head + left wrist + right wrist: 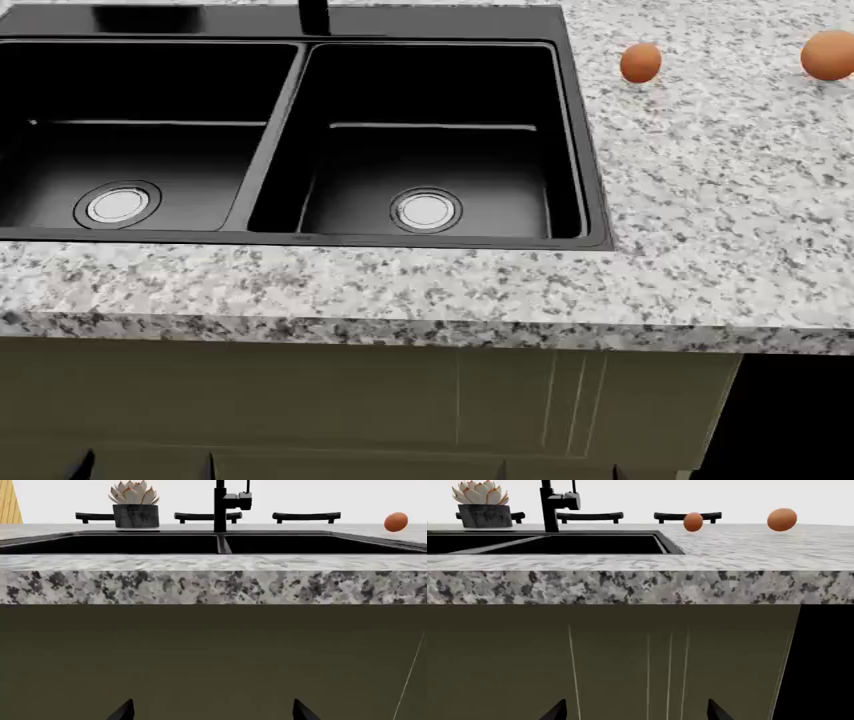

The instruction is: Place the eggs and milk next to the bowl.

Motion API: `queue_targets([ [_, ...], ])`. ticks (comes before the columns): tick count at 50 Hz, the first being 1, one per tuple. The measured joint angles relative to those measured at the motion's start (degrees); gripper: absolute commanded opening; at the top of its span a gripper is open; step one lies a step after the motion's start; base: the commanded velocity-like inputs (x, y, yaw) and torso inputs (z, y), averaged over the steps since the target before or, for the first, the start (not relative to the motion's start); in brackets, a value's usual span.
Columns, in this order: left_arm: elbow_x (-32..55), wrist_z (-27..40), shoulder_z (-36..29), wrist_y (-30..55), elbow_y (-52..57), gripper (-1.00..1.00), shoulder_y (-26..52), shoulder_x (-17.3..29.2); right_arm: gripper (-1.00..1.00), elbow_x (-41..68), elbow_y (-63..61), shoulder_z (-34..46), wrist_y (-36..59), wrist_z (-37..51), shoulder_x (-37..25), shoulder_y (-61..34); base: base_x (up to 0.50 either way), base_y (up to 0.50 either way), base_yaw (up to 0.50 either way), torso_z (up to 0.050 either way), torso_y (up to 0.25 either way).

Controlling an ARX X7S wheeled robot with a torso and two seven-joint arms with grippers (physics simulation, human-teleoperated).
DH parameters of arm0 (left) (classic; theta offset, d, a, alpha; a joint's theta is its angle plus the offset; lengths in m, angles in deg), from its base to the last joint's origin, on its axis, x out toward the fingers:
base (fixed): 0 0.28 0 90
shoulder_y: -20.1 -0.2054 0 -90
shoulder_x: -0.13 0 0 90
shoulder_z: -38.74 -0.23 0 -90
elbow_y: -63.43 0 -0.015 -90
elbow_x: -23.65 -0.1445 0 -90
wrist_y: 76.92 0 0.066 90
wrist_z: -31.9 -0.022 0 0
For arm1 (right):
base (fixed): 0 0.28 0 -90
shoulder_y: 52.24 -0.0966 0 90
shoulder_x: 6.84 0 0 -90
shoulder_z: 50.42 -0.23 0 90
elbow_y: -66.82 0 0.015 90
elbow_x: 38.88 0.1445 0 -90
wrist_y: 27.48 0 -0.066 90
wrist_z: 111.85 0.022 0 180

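Eggs on counter, well beyond both open, empty pincers

Two eggs; one double-basin sink; one faucet; one potted succulent; three chair backs.

A black double sink fills the upper left of the head view, with a round metal drain in each basin. A black faucet rises at the top edge. Speckled granite countertop surrounds it above olive cabinet fronts. A potted succulent shows in the wrist views.
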Motion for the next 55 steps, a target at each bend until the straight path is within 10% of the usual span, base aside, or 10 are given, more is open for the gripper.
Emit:
queue_targets([
  [55,4.1,6.7,-5.8,0.9,1.0,1.0,-0.6,5.4,1.0,4.4,0.7,3.8,-0.5,4.1,-3.3,-0.5,0.0,0.0,0.0,0.001,0.0],
])
